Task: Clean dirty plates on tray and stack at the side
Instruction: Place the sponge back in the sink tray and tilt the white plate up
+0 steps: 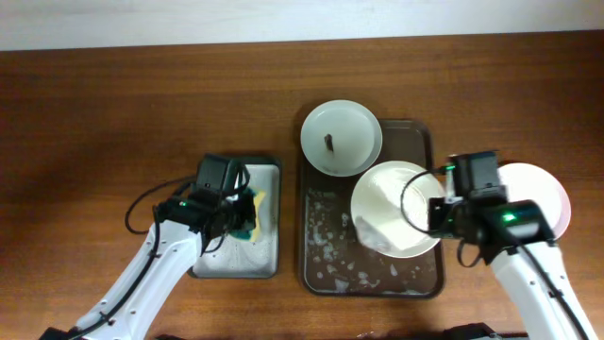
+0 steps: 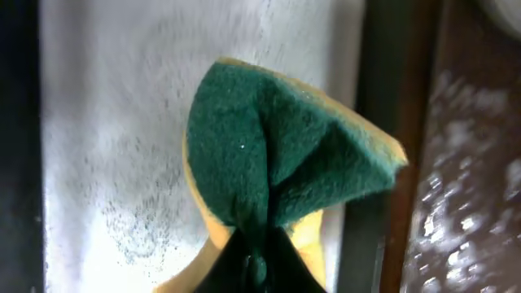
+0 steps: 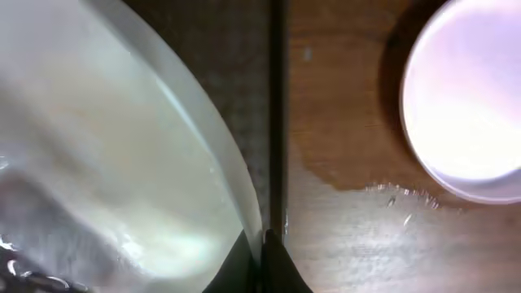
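The dark brown tray lies at centre, wet with foam. A white plate with a dark speck rests on its far left corner. My right gripper is shut on the rim of a second white plate, holding it tilted over the tray's right side; the wrist view shows this plate pinched at the rim by the gripper. A third plate lies on the table right of the tray and also shows in the right wrist view. My left gripper is shut on the green-yellow sponge, folded, over the grey tray.
The grey tray lies left of the brown tray, its surface wet and speckled. The brown tray's rim runs vertically beside the held plate. Water spots lie on the wooden table near the third plate.
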`<state>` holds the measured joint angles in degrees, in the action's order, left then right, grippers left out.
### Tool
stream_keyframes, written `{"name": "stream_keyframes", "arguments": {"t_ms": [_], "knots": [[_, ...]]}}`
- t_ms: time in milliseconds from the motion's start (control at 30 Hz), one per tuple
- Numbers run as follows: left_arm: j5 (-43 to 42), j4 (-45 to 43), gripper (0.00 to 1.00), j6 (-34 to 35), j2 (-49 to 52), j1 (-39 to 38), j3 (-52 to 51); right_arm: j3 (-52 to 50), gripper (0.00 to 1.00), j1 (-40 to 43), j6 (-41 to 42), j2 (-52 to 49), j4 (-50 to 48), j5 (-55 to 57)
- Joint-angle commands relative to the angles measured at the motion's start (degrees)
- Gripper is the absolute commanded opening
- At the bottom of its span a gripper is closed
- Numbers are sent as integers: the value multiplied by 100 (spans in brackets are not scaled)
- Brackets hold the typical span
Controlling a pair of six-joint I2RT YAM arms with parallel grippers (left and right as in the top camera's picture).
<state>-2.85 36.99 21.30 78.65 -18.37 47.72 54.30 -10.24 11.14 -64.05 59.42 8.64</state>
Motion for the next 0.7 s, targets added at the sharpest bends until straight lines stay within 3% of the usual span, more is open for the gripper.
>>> {"name": "stream_keyframes", "arguments": {"t_ms": [0,200,367,667], "knots": [[-446,-20,32,-170,-114,44,72,-2,4,-964,551,59,81,1364],[-492,450,66,-168,-807,44,656,0,4,-2601,1567,59,330,3082],[-651,531,87,-166,-1147,44,656,2,4,-3915,1644,59,387,4190],[-723,573,94,-168,-1137,44,654,2,4,-5316,1635,59,732,6216]]}}
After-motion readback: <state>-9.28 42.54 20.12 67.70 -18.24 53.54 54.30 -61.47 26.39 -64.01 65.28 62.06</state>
